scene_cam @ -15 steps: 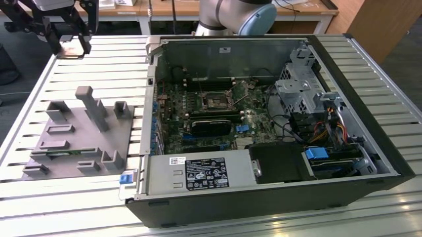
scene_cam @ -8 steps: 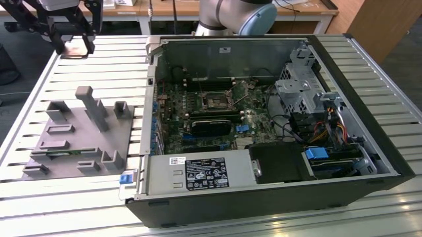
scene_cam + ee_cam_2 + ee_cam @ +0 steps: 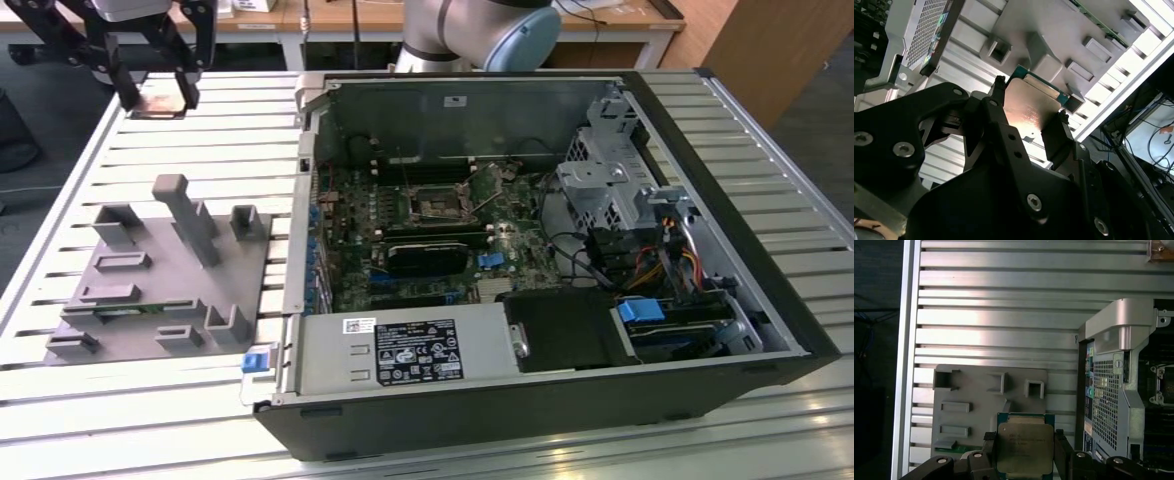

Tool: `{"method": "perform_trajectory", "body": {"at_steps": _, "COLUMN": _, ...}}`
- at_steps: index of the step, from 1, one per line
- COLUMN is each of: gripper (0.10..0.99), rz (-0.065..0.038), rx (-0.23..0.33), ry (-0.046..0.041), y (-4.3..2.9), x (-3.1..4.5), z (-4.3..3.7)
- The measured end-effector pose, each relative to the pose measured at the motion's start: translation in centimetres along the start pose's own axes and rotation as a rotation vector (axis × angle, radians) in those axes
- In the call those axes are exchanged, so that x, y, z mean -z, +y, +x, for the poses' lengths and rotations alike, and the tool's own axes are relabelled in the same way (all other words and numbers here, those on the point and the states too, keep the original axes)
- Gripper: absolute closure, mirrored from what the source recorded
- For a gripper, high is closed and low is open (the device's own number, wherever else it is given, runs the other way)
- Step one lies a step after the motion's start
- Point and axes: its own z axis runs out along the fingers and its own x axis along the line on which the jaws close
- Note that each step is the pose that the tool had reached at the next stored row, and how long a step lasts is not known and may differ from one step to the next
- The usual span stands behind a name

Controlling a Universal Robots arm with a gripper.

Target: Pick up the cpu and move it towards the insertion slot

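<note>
Gripping item: small flat square cpu with pale silver lid (image 3: 1023, 448), clamped between black tool (image 3: 1024, 452) fingers, raised above slatted aluminium table (image 3: 200, 140), beyond grey plastic fixture block (image 3: 160, 265). Well apart: silvery-framed square insertion slot (image 3: 437, 203) inside open black computer case (image 3: 534, 250).

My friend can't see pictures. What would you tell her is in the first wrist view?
The gripper holds the cpu, a square silver chip, between its black fingers, above a grey fixture block on a ribbed metal table; beside it is an open computer case.
</note>
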Motion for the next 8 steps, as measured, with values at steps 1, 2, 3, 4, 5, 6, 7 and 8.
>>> {"method": "perform_trajectory", "body": {"at_steps": 1, "gripper": 0.541, "rz": 0.0, "rx": 0.0, "ry": 0.0, "y": 0.0, "x": 0.01, "z": -0.08}}
{"method": "perform_trajectory", "body": {"at_steps": 2, "gripper": 0.541, "rz": 0.0, "rx": 0.0, "ry": 0.0, "y": -0.01, "x": 0.01, "z": -0.16}}
{"method": "perform_trajectory", "body": {"at_steps": 3, "gripper": 0.541, "rz": 0.0, "rx": 0.0, "ry": 0.0, "y": -0.01, "x": 0.01, "z": -0.24}}
{"method": "perform_trajectory", "body": {"at_steps": 4, "gripper": 0.541, "rz": 0.0, "rx": 0.0, "ry": 0.0, "y": -0.01, "x": 0.01, "z": -0.32}}
{"method": "perform_trajectory", "body": {"at_steps": 5, "gripper": 0.541, "rz": 0.0, "rx": 0.0, "ry": 0.0, "y": -0.01, "x": 0.02, "z": -0.39}}
{"method": "perform_trajectory", "body": {"at_steps": 6, "gripper": 0.541, "rz": 0.0, "rx": 0.0, "ry": 0.0, "y": -0.01, "x": 0.02, "z": -0.47}}
{"method": "perform_trajectory", "body": {"at_steps": 7, "gripper": 0.541, "rz": 0.0, "rx": 0.0, "ry": 0.0, "y": -0.01, "x": 0.03, "z": -0.55}}
{"method": "perform_trajectory", "body": {"at_steps": 8, "gripper": 0.541, "rz": 0.0, "rx": 0.0, "ry": 0.0, "y": -0.01, "x": 0.03, "z": -0.63}}
